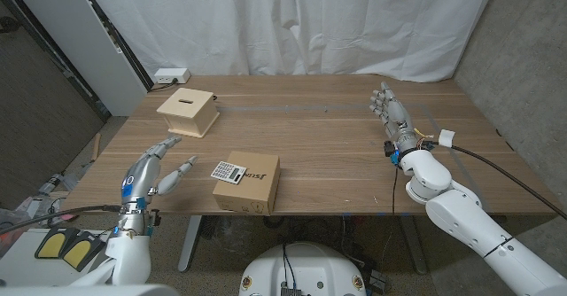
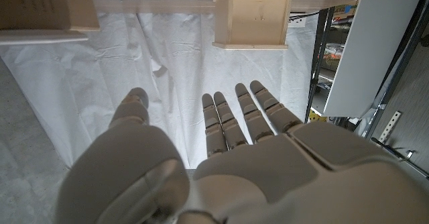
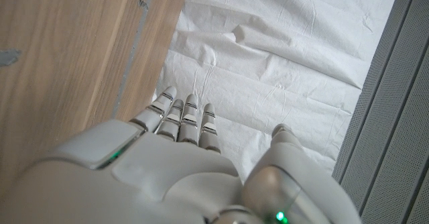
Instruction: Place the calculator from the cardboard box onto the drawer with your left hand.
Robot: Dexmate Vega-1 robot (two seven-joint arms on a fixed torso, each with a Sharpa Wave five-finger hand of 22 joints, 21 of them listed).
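Observation:
A small calculator (image 1: 227, 171) with a light face lies on top of the cardboard box (image 1: 252, 188) near the table's front edge. The light wooden drawer (image 1: 189, 111) stands further back and to the left, also seen from the left wrist as the drawer (image 2: 257, 16). My left hand (image 1: 158, 167) hovers left of the box, fingers apart and holding nothing, a short gap from the calculator. Its fingers (image 2: 241, 117) are extended in the wrist view. My right hand (image 1: 392, 116) stays at the right side of the table, fingers straight and empty.
A white power strip (image 1: 170, 75) lies at the table's back left corner. A white curtain (image 1: 292, 21) hangs behind the table. A grey panel (image 1: 97, 39) leans at the left. Bare wood (image 1: 328, 136) stretches between the box and my right hand.

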